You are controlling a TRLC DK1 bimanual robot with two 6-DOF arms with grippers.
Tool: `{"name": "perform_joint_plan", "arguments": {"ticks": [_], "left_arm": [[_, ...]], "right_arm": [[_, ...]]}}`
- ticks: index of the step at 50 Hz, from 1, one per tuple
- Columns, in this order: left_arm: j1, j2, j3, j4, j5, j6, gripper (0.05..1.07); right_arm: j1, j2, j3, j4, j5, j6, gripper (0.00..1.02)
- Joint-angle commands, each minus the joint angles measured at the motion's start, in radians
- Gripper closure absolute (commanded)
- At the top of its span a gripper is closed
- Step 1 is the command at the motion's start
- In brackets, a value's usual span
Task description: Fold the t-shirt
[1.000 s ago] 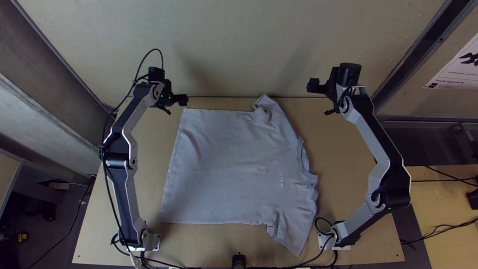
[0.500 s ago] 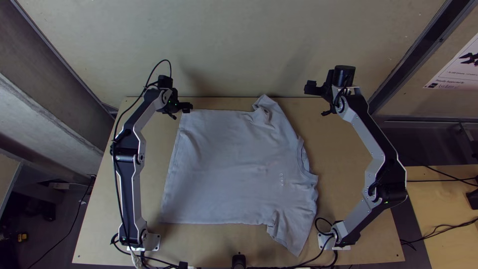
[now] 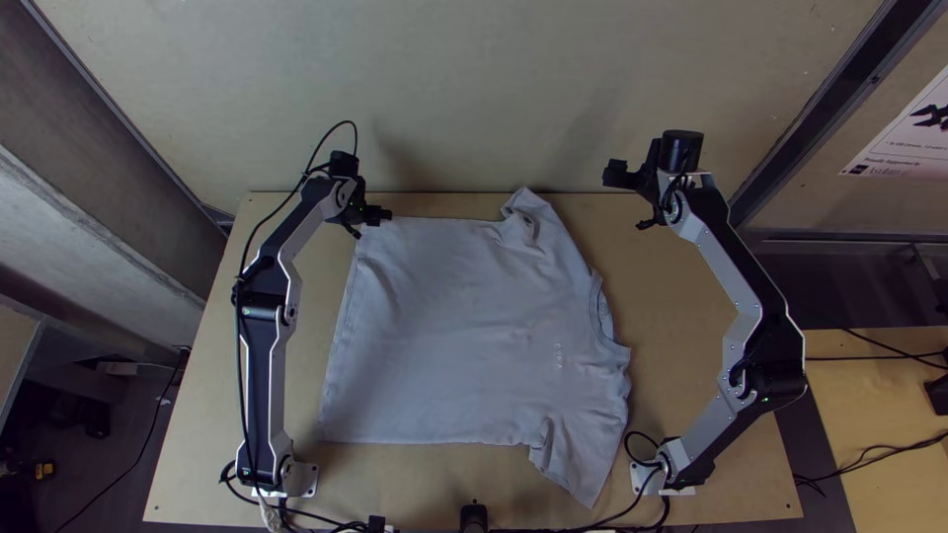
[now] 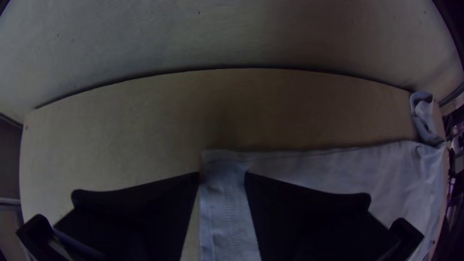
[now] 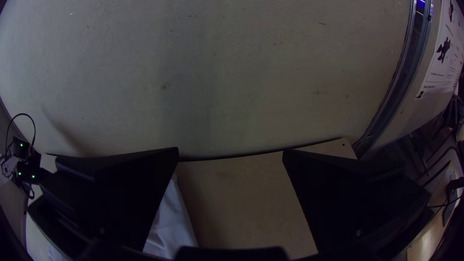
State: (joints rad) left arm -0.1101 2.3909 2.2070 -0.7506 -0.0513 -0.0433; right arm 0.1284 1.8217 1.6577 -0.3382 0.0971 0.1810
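Text: none legible | poster: small print | t-shirt: small marks, unreadable

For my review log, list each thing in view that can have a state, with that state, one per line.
Light grey cotton-like t-shirt: spread out, unfolded
Its far sleeve: rumpled
Its near sleeve: extended, creased near the body
Left black two-fingered gripper: open, at the shirt's far hem corner
Right black two-fingered gripper: open, empty, away from the shirt
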Motion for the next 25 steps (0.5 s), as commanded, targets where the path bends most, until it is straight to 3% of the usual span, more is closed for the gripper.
{"name": "perform_joint_plan", "arguments": {"ticks": [1, 15, 25], "left_arm": [[-0.014, 0.036, 0.003, -0.010, -0.050, 0.022, 1.05], [-0.010, -0.019, -0.009, -0.020, -0.055, -0.001, 1.05], [-0.013, -0.090, -0.009, -0.020, -0.051, -0.006, 1.05]], "right_arm": [[-0.007, 0.027, -0.003, -0.002, -0.004, 0.038, 0.04], [0.014, 0.071, 0.028, -0.027, -0.005, 0.097, 0.04], [0.025, 0.197, 0.119, -0.108, -0.073, 0.135, 0.05]]}}
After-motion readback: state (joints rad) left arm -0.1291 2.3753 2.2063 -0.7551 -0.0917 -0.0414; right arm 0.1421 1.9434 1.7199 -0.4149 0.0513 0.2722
